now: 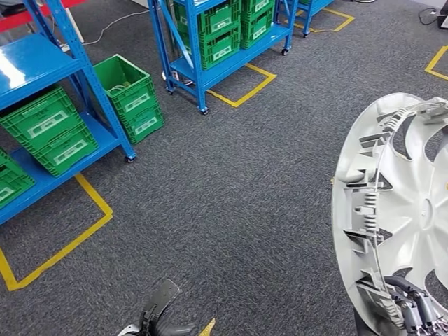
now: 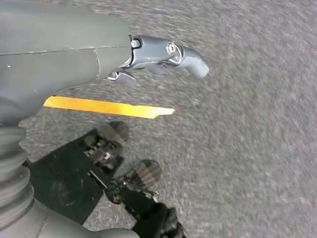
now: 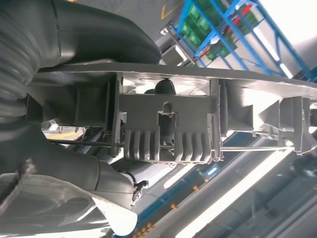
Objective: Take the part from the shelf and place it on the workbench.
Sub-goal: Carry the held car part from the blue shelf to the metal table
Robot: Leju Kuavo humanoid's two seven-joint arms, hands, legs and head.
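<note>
Grey wheel-cover part [image 1: 401, 210] in right hand [image 1: 417, 311] — on edge, ribbed inside leftward.

— From where does the head view look?
— From high on the body, forward and down over the grey carpet [image 1: 238, 210], with the blue shelves [image 1: 47, 66] far at the top and the part [image 1: 401, 210] close at the right edge.
— And the left wrist view?
— It looks down along the left hand [image 2: 164, 54], very near, at the same carpet and a yellow floor line [image 2: 108, 106].
— And the right wrist?
— It sits just behind the right hand [image 3: 93, 178], almost touching the part's ribbed rim. It shares the part and the shelves with the head view.
</note>
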